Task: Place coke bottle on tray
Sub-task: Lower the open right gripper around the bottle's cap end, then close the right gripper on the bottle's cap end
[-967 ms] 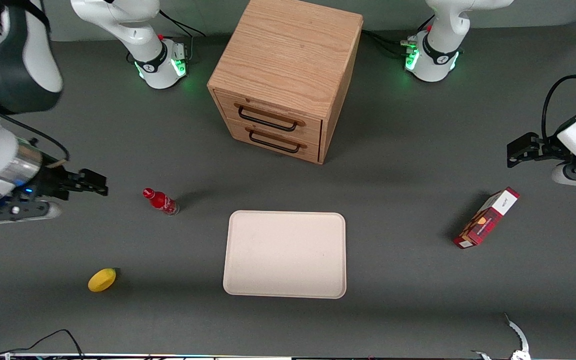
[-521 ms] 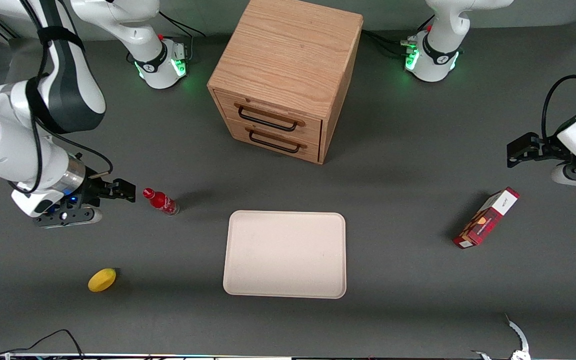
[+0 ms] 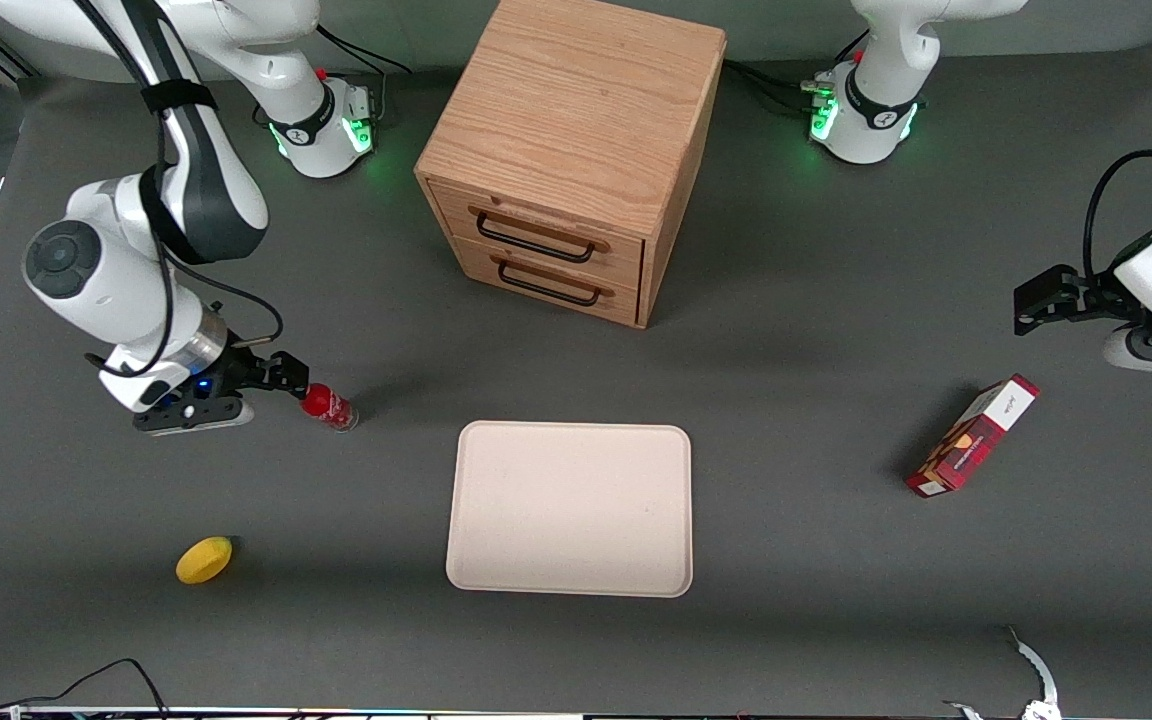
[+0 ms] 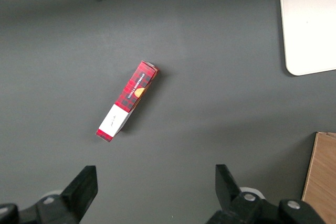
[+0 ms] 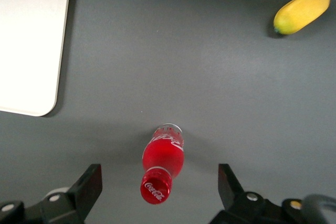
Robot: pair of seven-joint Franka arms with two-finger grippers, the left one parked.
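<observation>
The coke bottle [image 3: 330,407] is small and red with a clear base. It stands upright on the dark table beside the tray [image 3: 569,508], toward the working arm's end. My gripper [image 3: 293,379] is open and is still well above the bottle's cap, not touching it. In the right wrist view the red cap [image 5: 156,189] sits midway between the two spread fingers of the gripper [image 5: 159,186], with the bottle body [image 5: 164,158] below it. The cream tray also shows in the right wrist view [image 5: 29,40], lying flat with nothing on it.
A wooden two-drawer cabinet [image 3: 576,150] stands farther from the front camera than the tray. A yellow fruit [image 3: 204,559] lies nearer the camera than the bottle. A red-and-white carton [image 3: 974,436] lies toward the parked arm's end.
My gripper has travelled from the working arm's end of the table toward the bottle and now hangs over its cap. The bottle and tray have not moved.
</observation>
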